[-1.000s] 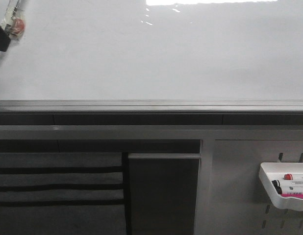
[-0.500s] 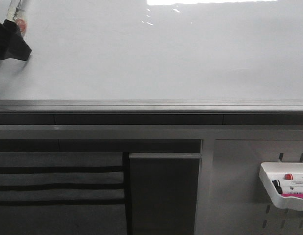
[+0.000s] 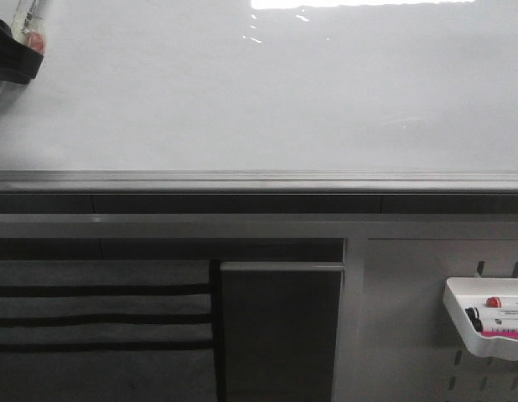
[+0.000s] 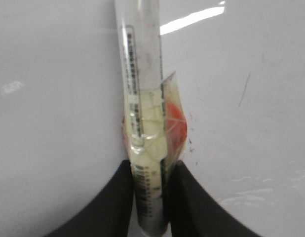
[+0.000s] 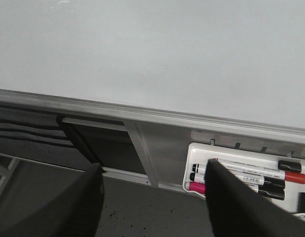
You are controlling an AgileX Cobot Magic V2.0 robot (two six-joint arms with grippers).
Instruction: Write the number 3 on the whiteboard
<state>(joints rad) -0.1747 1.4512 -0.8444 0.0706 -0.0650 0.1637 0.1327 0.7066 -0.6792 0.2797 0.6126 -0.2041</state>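
Note:
The whiteboard (image 3: 267,100) fills the upper half of the front view, glossy white with glare along its top, above a grey edge rail (image 3: 259,180). No number 3 is in view on it. My left gripper (image 3: 9,52) is at the board's far left edge, shut on a marker (image 3: 29,21) with a red tag taped to it. In the left wrist view the marker (image 4: 142,89) runs up from between the black fingers (image 4: 113,207) toward the board (image 4: 54,98). A short thin dark stroke (image 4: 245,89) shows beside it. My right gripper (image 5: 153,165) is open and holds nothing, low in front of the board.
A white tray (image 3: 457,314) hangs on the grey pegboard panel (image 3: 401,335) at lower right and holds several markers (image 5: 251,174). Below the rail are a dark panel (image 3: 280,327) and grey and black striped cloth (image 3: 100,318).
In the front view the left gripper with the marker dipped down and right along the board's left edge, then rose again. Nothing else moved.

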